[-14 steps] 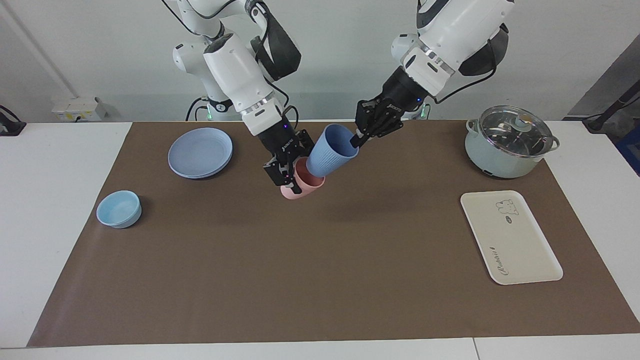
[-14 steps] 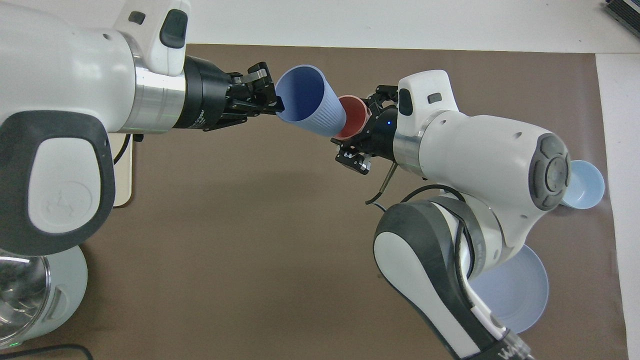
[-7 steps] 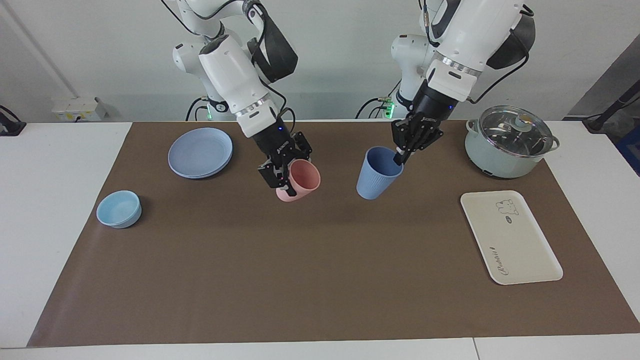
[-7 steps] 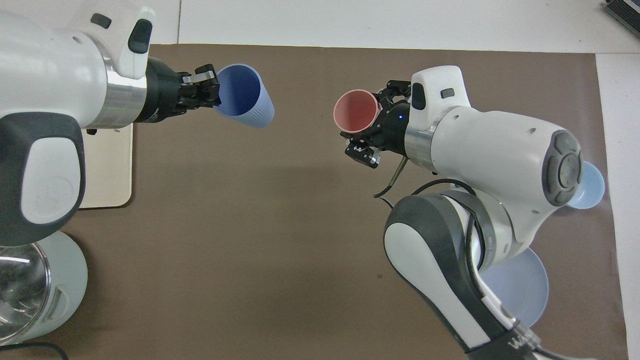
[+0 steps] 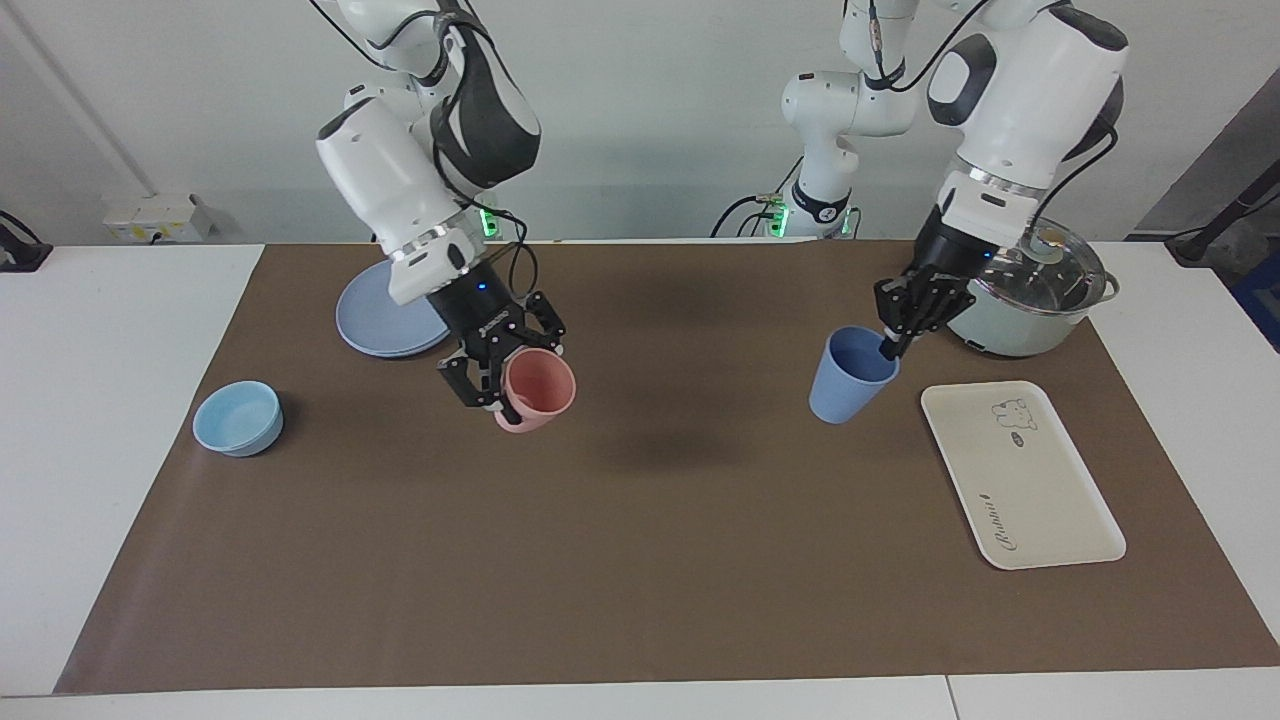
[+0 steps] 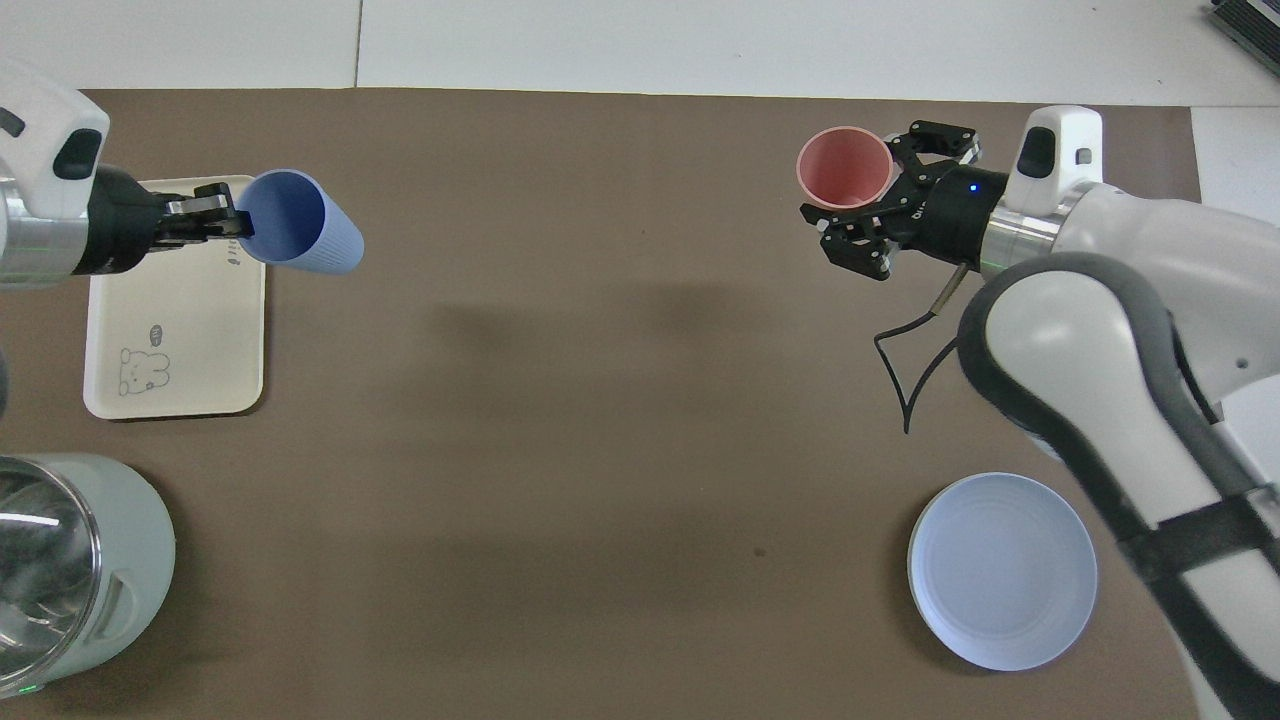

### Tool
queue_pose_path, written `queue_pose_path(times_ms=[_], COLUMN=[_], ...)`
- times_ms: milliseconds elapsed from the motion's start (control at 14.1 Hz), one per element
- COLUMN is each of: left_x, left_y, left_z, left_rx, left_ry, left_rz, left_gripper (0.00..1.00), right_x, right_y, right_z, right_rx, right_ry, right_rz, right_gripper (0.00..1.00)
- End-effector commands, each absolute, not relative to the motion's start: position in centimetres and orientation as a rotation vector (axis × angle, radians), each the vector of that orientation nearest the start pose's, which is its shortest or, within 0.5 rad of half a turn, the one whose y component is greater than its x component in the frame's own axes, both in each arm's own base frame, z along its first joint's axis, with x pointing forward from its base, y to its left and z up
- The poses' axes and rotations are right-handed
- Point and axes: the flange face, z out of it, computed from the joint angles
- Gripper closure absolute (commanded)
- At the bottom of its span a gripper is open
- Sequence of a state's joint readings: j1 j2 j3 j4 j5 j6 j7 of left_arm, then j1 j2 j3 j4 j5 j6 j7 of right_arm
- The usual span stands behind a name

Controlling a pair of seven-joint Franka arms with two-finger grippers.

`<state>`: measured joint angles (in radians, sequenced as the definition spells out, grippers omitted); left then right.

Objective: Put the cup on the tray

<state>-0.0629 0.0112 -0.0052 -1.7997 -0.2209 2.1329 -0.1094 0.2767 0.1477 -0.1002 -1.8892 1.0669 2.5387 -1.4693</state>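
The periwinkle-blue cup (image 5: 845,388) hangs tilted in the air over the brown mat, just beside the tray's edge; it also shows in the overhead view (image 6: 305,235). My left gripper (image 5: 888,347) is shut on the cup's rim, one finger inside it, and in the overhead view (image 6: 228,222) it is over the tray. The cream-white tray (image 5: 1020,480) with the bear drawing lies flat at the left arm's end (image 6: 180,310), with nothing on it. My right gripper (image 5: 503,392) is shut on the salmon-pink cup (image 5: 540,390) and holds it above the mat (image 6: 845,165).
A pale green pot with a glass lid (image 5: 1020,285) stands nearer to the robots than the tray (image 6: 70,570). A round blue plate (image 5: 385,318) lies near the right arm's base (image 6: 1000,570). A low light-blue bowl (image 5: 238,418) sits at the right arm's end.
The blue cup came out of the pink cup. My left gripper carried it toward the tray and lower. My right gripper carried the pink cup toward the right arm's end.
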Motion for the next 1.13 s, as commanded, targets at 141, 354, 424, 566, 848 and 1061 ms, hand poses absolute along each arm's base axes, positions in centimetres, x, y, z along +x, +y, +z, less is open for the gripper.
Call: queue_pose_path(times_ms=[141, 354, 424, 566, 848, 1061], left_x=[60.3, 61.7, 62.3, 63.0, 64.2, 64.3], left_y=[2.3, 6.0, 8.0, 10.7, 15.1, 16.6], left_z=[52.6, 49.6, 48.7, 47.3, 43.8, 41.4], left_rx=[-3.251, -3.229, -3.22, -3.203, -3.194, -3.196], left_ry=[-0.151, -0.153, -0.146, -0.115, -0.146, -0.106], left_rz=[-0.568, -0.583, -0.581, -0.578, -0.536, -0.503], left_gripper=[1.0, 1.0, 1.0, 1.0, 1.0, 1.0], right_x=[63.6, 63.5, 63.6, 63.9, 63.9, 63.3], right_y=[-0.2, -4.5, -5.7, -6.3, -9.2, -9.1], right_z=[42.2, 38.7, 37.1, 32.7, 28.9, 27.4], right_rx=[-2.157, -2.107, -2.081, -1.961, -1.92, -1.913], right_ry=[-1.088, -1.167, -1.167, -1.083, -1.092, -1.129], right_rz=[-1.191, -1.225, -1.259, -1.334, -1.387, -1.381], right_gripper=[1.0, 1.0, 1.0, 1.0, 1.0, 1.0])
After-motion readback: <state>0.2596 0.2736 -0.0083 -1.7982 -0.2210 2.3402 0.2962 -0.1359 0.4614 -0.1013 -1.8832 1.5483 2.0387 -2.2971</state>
